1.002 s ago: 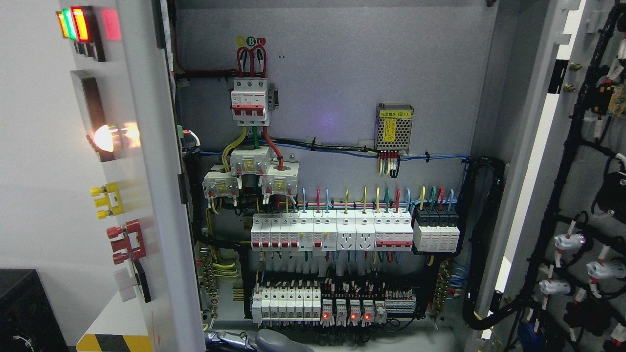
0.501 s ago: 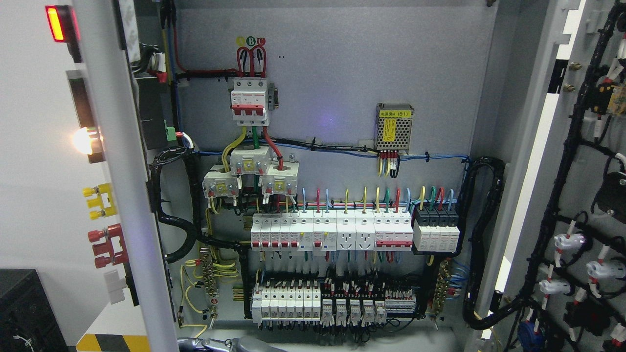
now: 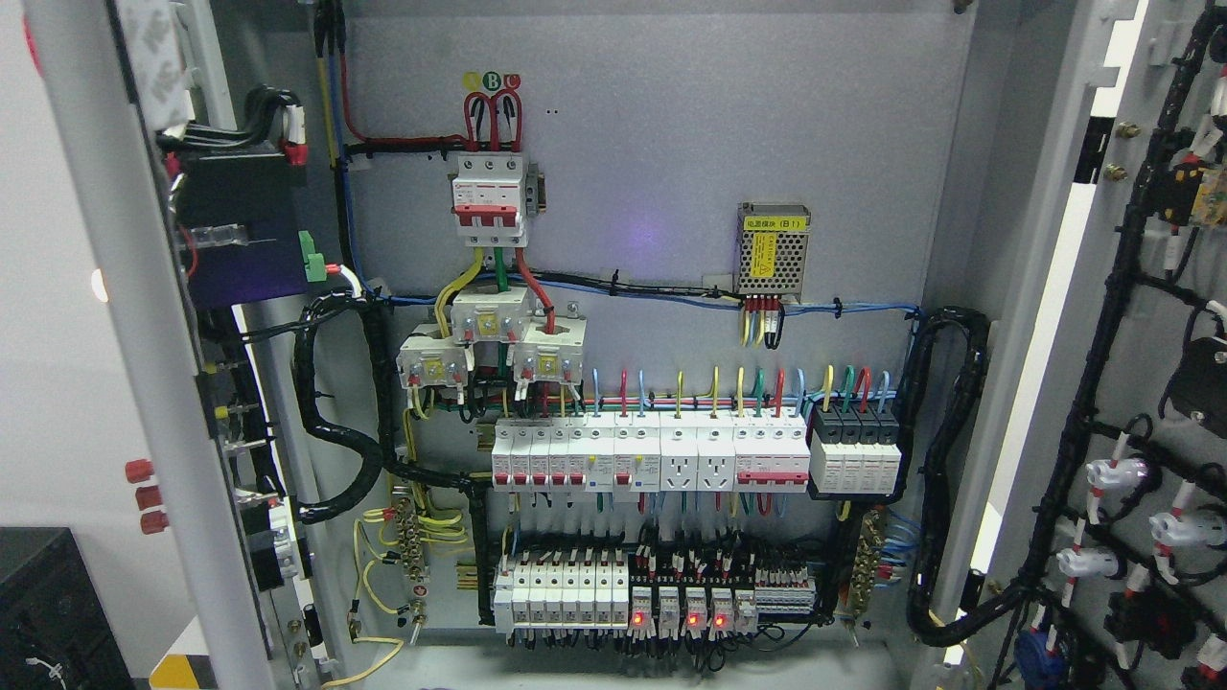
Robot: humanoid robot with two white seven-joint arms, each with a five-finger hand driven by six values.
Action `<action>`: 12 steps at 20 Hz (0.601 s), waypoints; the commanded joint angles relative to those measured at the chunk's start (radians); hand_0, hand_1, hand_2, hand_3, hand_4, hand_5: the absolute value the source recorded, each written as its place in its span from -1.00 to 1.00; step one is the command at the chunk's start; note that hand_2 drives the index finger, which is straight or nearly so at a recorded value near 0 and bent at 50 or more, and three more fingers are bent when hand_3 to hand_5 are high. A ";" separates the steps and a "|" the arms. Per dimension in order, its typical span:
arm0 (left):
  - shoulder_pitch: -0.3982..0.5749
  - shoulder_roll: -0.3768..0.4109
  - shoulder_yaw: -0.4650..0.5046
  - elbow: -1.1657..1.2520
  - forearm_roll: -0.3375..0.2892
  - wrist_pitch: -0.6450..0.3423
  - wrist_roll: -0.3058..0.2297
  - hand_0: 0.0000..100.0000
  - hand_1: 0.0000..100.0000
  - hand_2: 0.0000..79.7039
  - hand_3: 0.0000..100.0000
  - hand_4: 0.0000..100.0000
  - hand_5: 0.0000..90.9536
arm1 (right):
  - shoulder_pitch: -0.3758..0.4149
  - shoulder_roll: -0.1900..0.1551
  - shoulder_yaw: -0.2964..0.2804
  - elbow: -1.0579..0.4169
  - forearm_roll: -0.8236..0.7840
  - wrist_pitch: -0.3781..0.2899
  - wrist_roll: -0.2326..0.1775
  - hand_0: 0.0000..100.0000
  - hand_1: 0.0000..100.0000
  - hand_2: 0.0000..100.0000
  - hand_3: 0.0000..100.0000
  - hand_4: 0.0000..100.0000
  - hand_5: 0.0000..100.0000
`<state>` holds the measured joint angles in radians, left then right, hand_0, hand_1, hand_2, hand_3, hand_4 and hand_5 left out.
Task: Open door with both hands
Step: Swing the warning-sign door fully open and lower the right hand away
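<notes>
Left door (image 3: 115, 383): swung open, seen nearly edge-on at the picture's left; its inner side with black wiring faces the cabinet.
Right door (image 3: 1141, 383): open at the picture's right, inner face with a black cable harness (image 3: 1083, 412) turned toward the camera.
Open room: between the two door edges the whole cabinet interior (image 3: 652, 144) shows, with rows of white breakers (image 3: 652, 455) and a mesh power supply (image 3: 773, 249).
Robot hands: neither hand nor arm is in view, so I cannot tell their state or how they stand to the doors.
Hidden or cut off: both doors run out of the picture; the left door's outer face shows only three red buttons (image 3: 144, 496).
</notes>
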<state>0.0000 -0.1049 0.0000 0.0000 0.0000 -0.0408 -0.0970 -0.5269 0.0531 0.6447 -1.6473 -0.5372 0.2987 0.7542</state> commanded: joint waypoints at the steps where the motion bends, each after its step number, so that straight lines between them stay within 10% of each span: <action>1: -0.026 0.001 -0.005 -0.001 0.015 -0.001 0.000 -1.00 -1.00 -1.00 -1.00 -1.00 -1.00 | -0.018 0.039 0.058 0.007 0.000 0.004 0.000 -1.00 -1.00 -1.00 -1.00 -1.00 -1.00; 12: -0.026 0.001 -0.005 -0.024 0.018 -0.002 0.000 -1.00 -1.00 -1.00 -1.00 -1.00 -1.00 | -0.033 0.060 0.059 0.040 0.000 0.014 -0.001 -1.00 -1.00 -1.00 -1.00 -1.00 -1.00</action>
<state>0.0000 -0.1050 0.0000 0.0000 0.0000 -0.0424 -0.0971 -0.5525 0.0852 0.6820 -1.6287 -0.5368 0.3123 0.7534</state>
